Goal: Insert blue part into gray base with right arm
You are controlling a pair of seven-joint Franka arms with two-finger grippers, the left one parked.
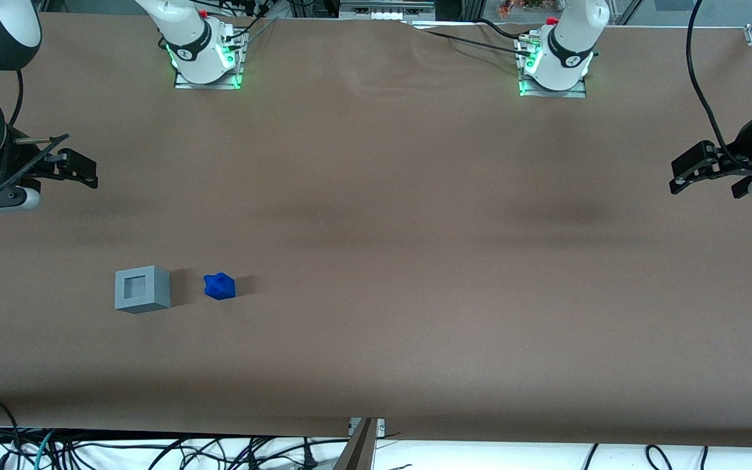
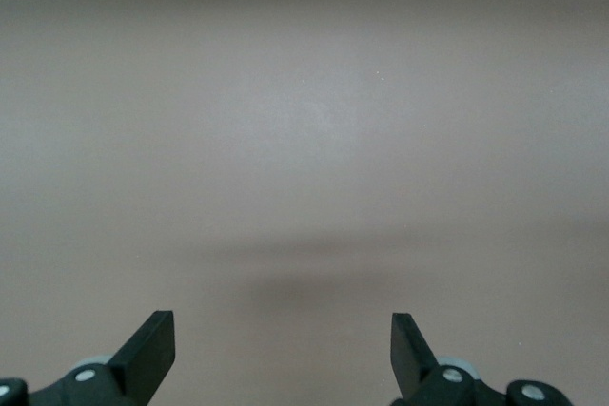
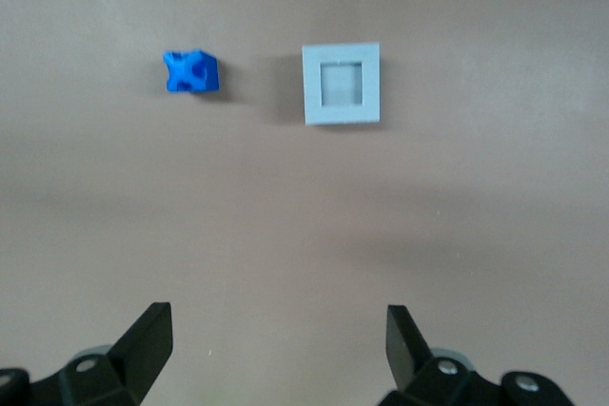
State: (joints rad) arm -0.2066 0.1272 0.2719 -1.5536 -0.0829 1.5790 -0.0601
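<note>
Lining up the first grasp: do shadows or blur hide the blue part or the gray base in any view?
Front view: blue part and gray base sharp, each casting a short soft shadow, neither covered. Right wrist view: both slightly soft but clear; the open gripper hangs clear of them, empty. Left wrist view: only table.

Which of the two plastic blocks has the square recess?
The larger light gray plastic base, beside the small blue part; the open right tool hovers apart.

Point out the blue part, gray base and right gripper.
blue part [image 1: 220, 286], front view, middle of its lumpy body.
gray base [image 1: 134, 287], front view, its square recess.
gripper [image 3: 278, 335], right wrist view, midway between the open fingertips, above the table.
</note>
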